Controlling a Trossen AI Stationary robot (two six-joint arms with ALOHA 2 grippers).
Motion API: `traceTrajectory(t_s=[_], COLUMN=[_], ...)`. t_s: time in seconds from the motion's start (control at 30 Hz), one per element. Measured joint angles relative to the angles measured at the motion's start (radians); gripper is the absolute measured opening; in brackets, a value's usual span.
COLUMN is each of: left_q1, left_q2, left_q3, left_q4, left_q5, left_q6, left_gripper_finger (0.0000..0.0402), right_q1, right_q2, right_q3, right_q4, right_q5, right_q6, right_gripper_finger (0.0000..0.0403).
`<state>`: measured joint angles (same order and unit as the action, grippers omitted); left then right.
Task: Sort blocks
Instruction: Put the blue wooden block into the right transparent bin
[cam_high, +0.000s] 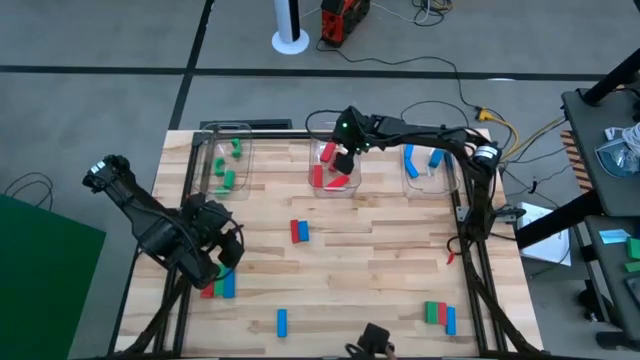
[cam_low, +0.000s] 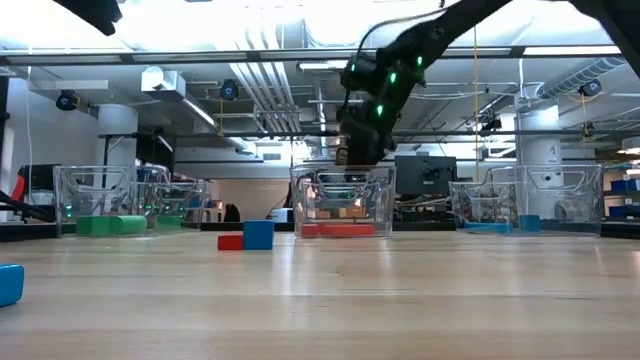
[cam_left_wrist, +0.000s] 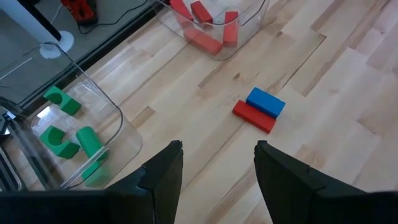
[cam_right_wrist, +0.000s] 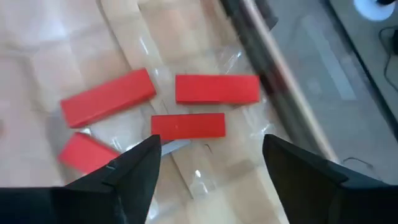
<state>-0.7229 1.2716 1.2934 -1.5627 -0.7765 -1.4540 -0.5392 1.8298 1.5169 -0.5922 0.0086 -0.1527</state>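
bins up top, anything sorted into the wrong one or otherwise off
Nothing stands out: the left bin holds only green blocks, the middle bin only red blocks, the right bin only blue blocks. Unsorted blocks lie flat on the table.

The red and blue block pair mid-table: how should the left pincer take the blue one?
Come straight down on the small blue rectangular block, closing across its two short ends. One long side lies against the red rectangular block, so fingers likely won't fit there. The left pincer is open.

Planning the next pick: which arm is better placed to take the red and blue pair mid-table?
Left, probably. Its open pincer faces the red block and blue block; the right pincer hangs open over the middle bin.
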Motion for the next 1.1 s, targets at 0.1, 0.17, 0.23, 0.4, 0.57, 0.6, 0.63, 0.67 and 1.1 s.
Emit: traceTrajectory(t_s=[0.1,0.17,0.23,0.4,0.57,0.6,0.63,0.67,1.1], left_q1=[0.011,0.017,0.022,0.024,0.028,0.029,0.032,0.035,0.2], left_q2=[0.0,-0.001,-0.003,-0.018,-0.062,-0.072,-0.082,-0.094,-0.176], left_q3=[0.0,0.0,0.0,0.0,0.0,0.0,0.0,0.0,0.0], left_q4=[0.002,0.002,0.005,0.039,0.177,0.211,0.243,0.273,0.351], left_q5=[0.0,0.0,0.0,0.0,0.001,0.001,0.001,0.004,0.398], left_q6=[0.001,0.002,0.004,0.022,0.151,0.185,0.215,0.243,0.112], left_gripper_finger=[0.0176,0.0176,0.0176,0.0176,0.0167,0.0163,0.0159,0.0156,0.0153], right_q1=[0.005,0.019,0.04,0.111,0.216,0.239,0.262,0.285,0.58], right_q2=[-0.051,-0.089,-0.135,-0.28,-0.401,-0.422,-0.441,-0.457,-0.487], right_q3=[0.047,0.071,0.086,0.092,0.091,0.091,0.091,0.091,0.09], right_q4=[-0.074,-0.123,-0.159,-0.208,-0.284,-0.305,-0.327,-0.349,-0.657], right_q5=[-0.011,-0.013,-0.015,-0.019,-0.018,-0.019,-0.02,-0.021,-0.092], right_q6=[0.005,0.021,0.041,0.141,0.275,0.3,0.328,0.355,0.6], right_gripper_finger=[0.0255,0.0243,0.0232,0.02,0.0153,0.014,0.0125,0.0109,0.001])
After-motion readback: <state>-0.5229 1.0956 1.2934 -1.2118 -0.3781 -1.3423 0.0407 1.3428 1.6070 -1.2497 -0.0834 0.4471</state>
